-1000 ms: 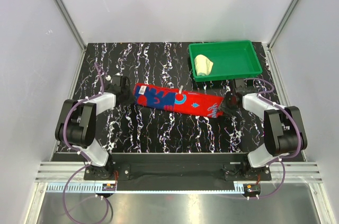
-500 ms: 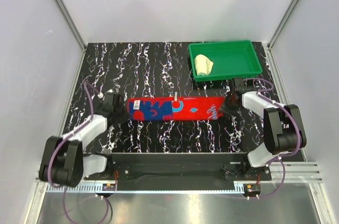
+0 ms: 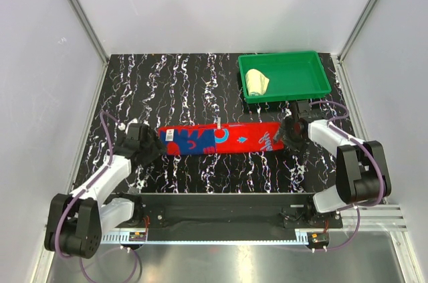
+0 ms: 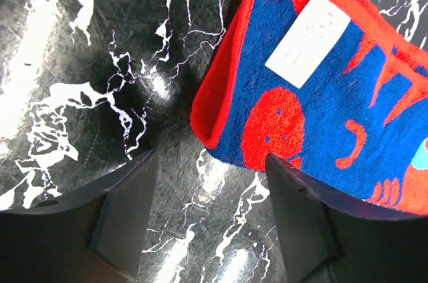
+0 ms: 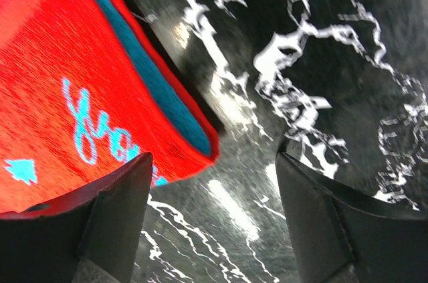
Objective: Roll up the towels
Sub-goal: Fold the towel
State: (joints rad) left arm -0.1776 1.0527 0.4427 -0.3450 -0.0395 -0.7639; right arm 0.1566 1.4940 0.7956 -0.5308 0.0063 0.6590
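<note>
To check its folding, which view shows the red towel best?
Top external: the whole red towel is seen, a long strip. Left wrist shows only its labelled end, right wrist only the other end.

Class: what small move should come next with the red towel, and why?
Probably shut the right claw on its end of the red towel to start rolling: it lies flat in a long strip, both claws open, the left claw at the other end.

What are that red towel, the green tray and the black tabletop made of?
The red towel looks like soft terry cloth: fuzzy pile, folded edge, white label. The green tray seems smooth moulded plastic, slightly glossy. The tabletop is glossy black with white veins; stone or print, I cannot tell.
</note>
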